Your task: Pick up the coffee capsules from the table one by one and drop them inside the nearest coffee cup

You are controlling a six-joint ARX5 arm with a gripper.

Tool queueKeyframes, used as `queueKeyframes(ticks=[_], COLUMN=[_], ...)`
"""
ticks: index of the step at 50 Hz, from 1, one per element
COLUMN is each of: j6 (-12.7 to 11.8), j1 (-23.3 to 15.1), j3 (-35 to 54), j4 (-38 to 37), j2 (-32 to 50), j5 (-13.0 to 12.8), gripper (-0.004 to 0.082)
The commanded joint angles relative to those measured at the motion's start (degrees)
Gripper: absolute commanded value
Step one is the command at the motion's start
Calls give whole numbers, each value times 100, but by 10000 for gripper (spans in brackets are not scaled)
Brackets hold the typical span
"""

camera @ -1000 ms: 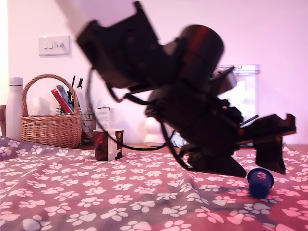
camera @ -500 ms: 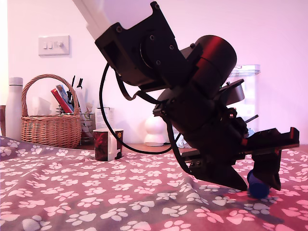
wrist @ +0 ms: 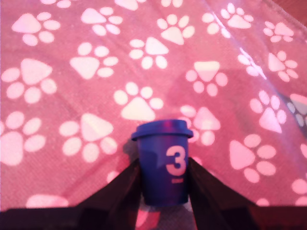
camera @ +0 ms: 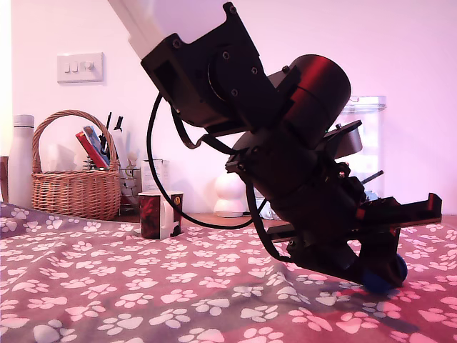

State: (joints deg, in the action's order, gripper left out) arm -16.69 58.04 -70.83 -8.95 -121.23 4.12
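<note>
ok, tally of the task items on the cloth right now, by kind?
Blue coffee capsule: 1, between the fingers of the gripper
Dark red mug: 1
Total: 2

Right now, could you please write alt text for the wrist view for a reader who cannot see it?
A small dark blue coffee capsule marked with a white 3 sits between the two dark fingers of the gripper, which flank its sides. Under it is the table, draped in maroon-pink cloth with white paw prints.
</note>
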Motion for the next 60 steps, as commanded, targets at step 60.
queueKeyframes(ticks=[60], j6=[1117], j1=[-1403], j3=[1823], j4=[-986], j2=[2900], j5=[-15], gripper=[104])
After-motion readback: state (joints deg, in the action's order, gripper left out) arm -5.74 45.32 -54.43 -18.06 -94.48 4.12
